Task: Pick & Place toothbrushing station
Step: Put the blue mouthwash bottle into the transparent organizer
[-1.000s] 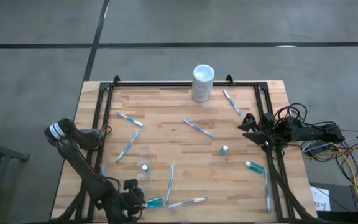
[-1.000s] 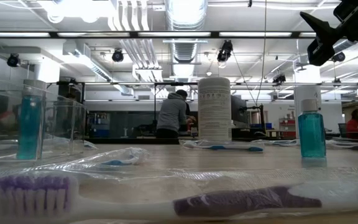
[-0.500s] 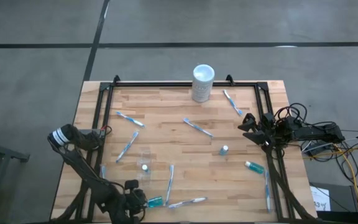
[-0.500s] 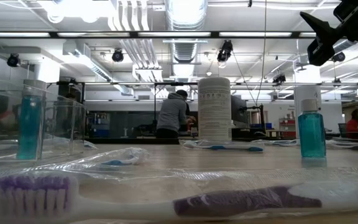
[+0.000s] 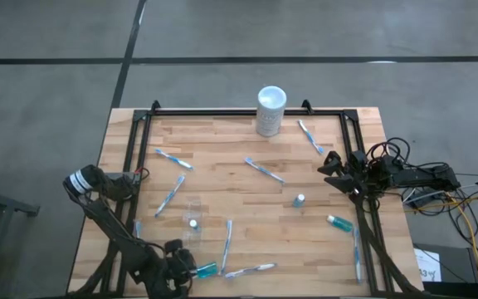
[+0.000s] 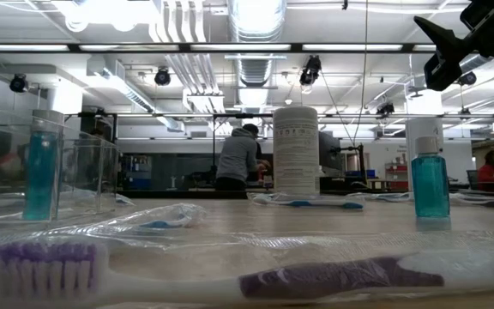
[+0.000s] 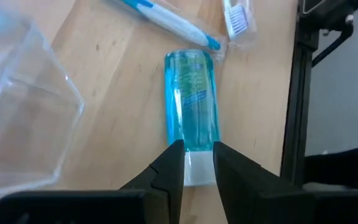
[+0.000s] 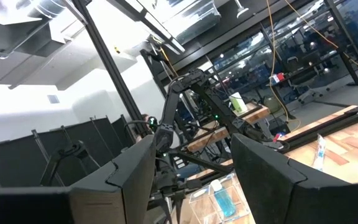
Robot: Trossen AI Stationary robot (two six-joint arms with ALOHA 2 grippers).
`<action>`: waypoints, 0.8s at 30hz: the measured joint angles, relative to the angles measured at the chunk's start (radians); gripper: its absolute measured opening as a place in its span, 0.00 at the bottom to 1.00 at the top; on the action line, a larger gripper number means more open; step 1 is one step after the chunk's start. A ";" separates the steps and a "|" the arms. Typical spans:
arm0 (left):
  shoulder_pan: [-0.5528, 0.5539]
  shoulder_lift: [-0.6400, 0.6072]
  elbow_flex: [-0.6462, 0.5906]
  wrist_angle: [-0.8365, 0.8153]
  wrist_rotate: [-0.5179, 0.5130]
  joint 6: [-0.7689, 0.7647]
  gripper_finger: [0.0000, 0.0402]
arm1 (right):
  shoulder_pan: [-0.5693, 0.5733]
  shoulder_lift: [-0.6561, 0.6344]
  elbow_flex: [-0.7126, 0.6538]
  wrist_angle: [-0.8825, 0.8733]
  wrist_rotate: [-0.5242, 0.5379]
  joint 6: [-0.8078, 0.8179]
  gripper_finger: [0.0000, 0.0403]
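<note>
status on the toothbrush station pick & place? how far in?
Early. Done: one tube stands in the clear cup. In hand: the left gripper, at the near edge, is closed on the white cap end of a teal tube lying flat, not yet lifted. Left: several toothbrushes lie scattered, plus two more tubes. The right gripper waits open at the right edge.

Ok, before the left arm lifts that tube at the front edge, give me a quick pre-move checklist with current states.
1. Left gripper on the teal tube: ok, fingers closed on its white cap end.
2. Tube lifted off the table: not ok, it lies flat on the wood.
3. Toothbrush clear of the tube: not ok, its tip touches the tube's far end.
4. Clear cup clear of the grip: ok, it sits off to one side.
5. Right gripper out of the way: ok, open, waiting at the table's right edge.
</note>
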 joint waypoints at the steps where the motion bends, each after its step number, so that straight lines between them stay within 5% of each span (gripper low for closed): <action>1: 0.000 0.000 0.000 -0.001 0.000 -0.018 0.22 | 0.000 0.000 0.000 0.000 0.000 0.000 0.51; 24: -0.005 -0.003 0.080 -0.068 0.054 -0.070 0.22 | 0.000 0.000 0.000 0.000 0.000 0.000 0.51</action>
